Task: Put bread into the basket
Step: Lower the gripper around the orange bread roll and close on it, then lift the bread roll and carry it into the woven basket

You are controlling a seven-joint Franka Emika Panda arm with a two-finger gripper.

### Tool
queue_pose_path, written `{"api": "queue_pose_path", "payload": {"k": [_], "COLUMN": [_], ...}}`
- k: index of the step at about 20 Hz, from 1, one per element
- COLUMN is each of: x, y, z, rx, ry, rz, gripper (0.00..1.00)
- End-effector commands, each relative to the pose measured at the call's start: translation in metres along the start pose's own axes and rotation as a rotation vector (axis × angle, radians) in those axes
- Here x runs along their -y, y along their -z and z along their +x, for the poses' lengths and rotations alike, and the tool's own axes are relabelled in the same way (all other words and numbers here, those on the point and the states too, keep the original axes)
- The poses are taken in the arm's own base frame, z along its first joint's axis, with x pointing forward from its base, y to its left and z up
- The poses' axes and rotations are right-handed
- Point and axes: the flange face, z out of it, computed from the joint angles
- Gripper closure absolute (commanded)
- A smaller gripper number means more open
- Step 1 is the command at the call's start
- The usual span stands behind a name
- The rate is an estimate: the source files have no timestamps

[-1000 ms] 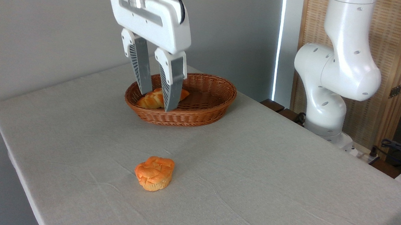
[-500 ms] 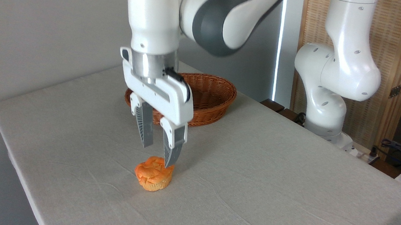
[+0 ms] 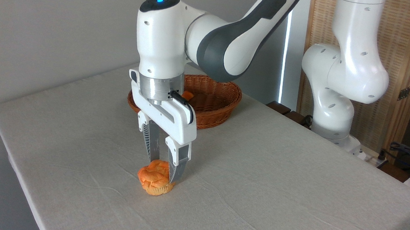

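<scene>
- We see the bread (image 3: 155,178) sitting on the counter (image 3: 257,195) toward its near left part, orange cracked top up and pale ribbed base on the cloth.
- Our claw (image 3: 163,171) points straight down over the bread, its two fingers set on either side of the domed top; the nearer finger (image 3: 177,165) covers the bun's right edge, the farther one (image 3: 151,145) ends at the top's back rim.
- The fingers stand at their full spread, about the width of the bun; we cannot tell whether they are pressing it or only flanking it.
- The bread's base rests on the counter, not lifted.
- The basket (image 3: 217,108) lies at about 1 o'clock from the bread, well apart from it, toward the far edge of the counter, partly hidden behind the wrist of our arm (image 3: 166,51).
- Inside the basket a small orange tip of another bread (image 3: 188,95) peeks out beside the wrist.
- The arm's base column (image 3: 344,79) stands off the counter at 3 o'clock from the basket.
</scene>
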Motion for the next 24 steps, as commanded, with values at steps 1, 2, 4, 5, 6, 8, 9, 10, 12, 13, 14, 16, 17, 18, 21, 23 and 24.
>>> {"api": "queue_pose_path", "payload": {"k": [1, 2, 4, 5, 6, 8, 9, 10, 12, 13, 14, 16, 17, 18, 21, 23, 24], "x": [0.003, 0.003, 0.004, 0.004, 0.005, 0.006, 0.006, 0.006, 0.007, 0.007, 0.006, 0.006, 0.002, -0.002, -0.042, -0.079, -0.099], "y": [-0.005, -0.006, -0.011, -0.013, -0.011, -0.01, -0.01, -0.01, -0.009, -0.008, -0.006, 0.027, 0.057, 0.078, 0.136, 0.152, 0.151], "z": [0.0, 0.0, 0.0, 0.0, 0.002, 0.003, 0.003, 0.003, 0.003, 0.003, 0.004, 0.007, 0.014, 0.019, 0.023, 0.021, 0.024], "rx": [-0.018, -0.017, -0.01, -0.02, -0.044, -0.057, -0.057, -0.055, -0.057, -0.059, -0.061, -0.091, -0.106, -0.086, -0.081, -0.059, -0.024], "ry": [-0.013, -0.015, -0.014, 0.001, 0.019, 0.024, 0.024, 0.024, 0.024, 0.023, 0.018, 0.021, 0.008, -0.002, -0.053, -0.115, -0.162], "rz": [-0.001, -0.002, -0.007, -0.019, -0.027, -0.02, -0.02, -0.021, -0.021, -0.019, -0.016, -0.003, 0.002, -0.023, -0.1, -0.143, -0.17], "gripper": [0.0, 0.0, 0.27, 0.62, 0.88, 0.94, 0.94, 0.94, 0.94, 0.94, 0.94, 0.96, 0.96, 0.96, 0.96, 0.96, 0.94]}}
